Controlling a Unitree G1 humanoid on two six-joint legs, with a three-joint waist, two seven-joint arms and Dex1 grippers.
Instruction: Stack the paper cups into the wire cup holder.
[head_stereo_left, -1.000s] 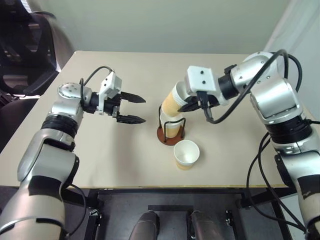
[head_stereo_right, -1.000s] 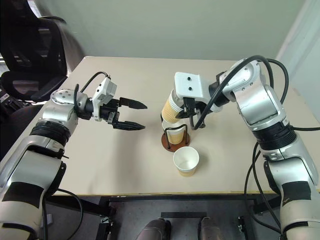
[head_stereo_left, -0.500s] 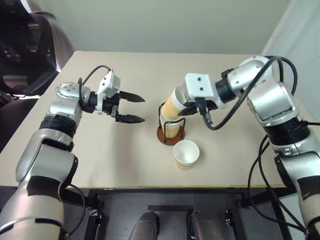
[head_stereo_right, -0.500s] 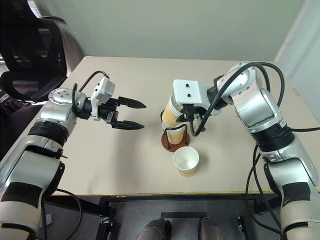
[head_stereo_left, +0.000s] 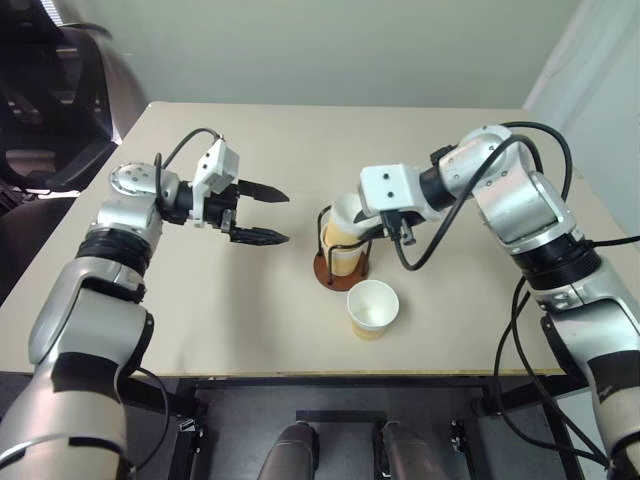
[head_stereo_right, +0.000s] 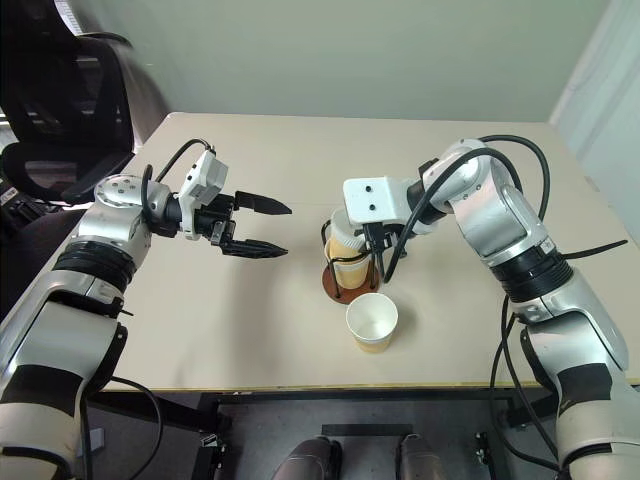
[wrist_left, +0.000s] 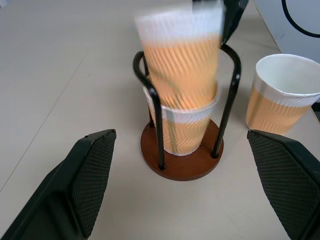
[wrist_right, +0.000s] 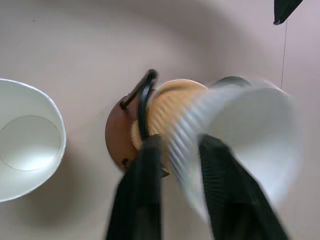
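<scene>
An upper paper cup (blurred) is nested in the cup seated in the wire cup holder. Its rim sits between the right gripper fingers, grip uncertain. The left gripper is held level, spread wide, beside the holder.

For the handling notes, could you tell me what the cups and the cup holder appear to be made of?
The paper cups: apparently paper, with a matte tan rippled sleeve and a white rolled rim. The wire cup holder: thin glossy black rods, probably coated metal, on a smooth reddish-brown disc, wood or plastic, unclear which.
</scene>
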